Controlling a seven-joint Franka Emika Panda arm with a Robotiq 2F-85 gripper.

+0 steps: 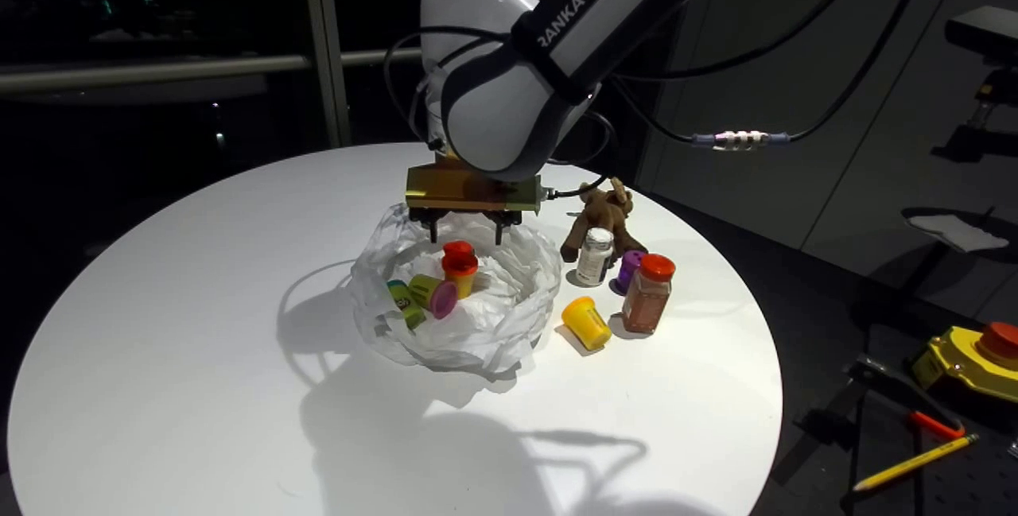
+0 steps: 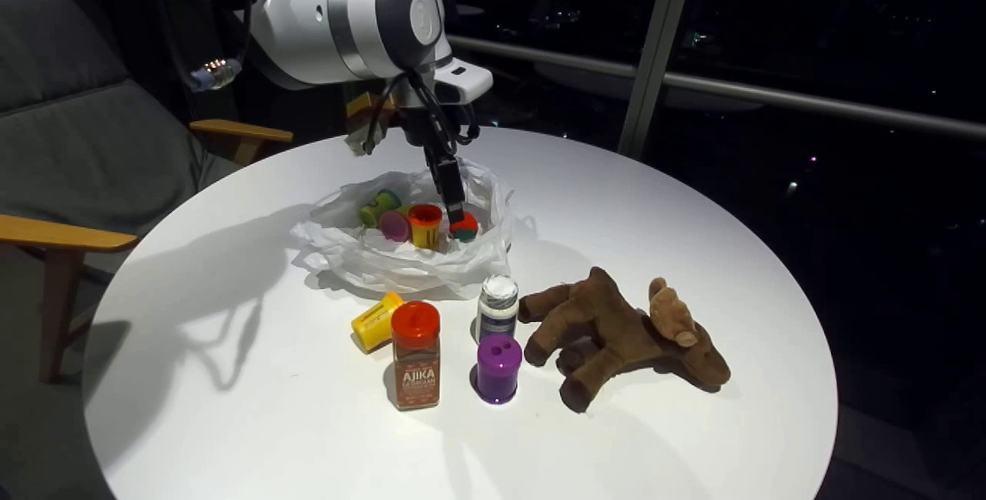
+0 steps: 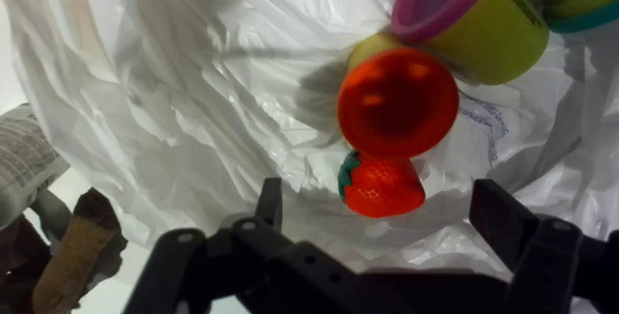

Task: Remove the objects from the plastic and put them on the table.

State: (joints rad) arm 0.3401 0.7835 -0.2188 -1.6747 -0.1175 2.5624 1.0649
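- Currently my gripper stands wide with nothing in its grasp, its fingers well apart within the mouth of the plastic bag.
- The toy strawberry lies in that bag, lined up with the gap between my fingers, with room on either side in the wrist view; how far below the fingertips it sits, I cannot tell.
- Its long axis seems to run from one finger towards the other, leafy end to tip, so I judge that closing here would press it end to end.
- Just beside it is the red-lidded yellow tub, which hides one edge of the strawberry in the wrist view; whether the two touch is unclear.
- I would therefore go down, not sideways, and favour the side away from that lid.
- The red-capped bottle and brown animal are outside the bag, on the tabletop.
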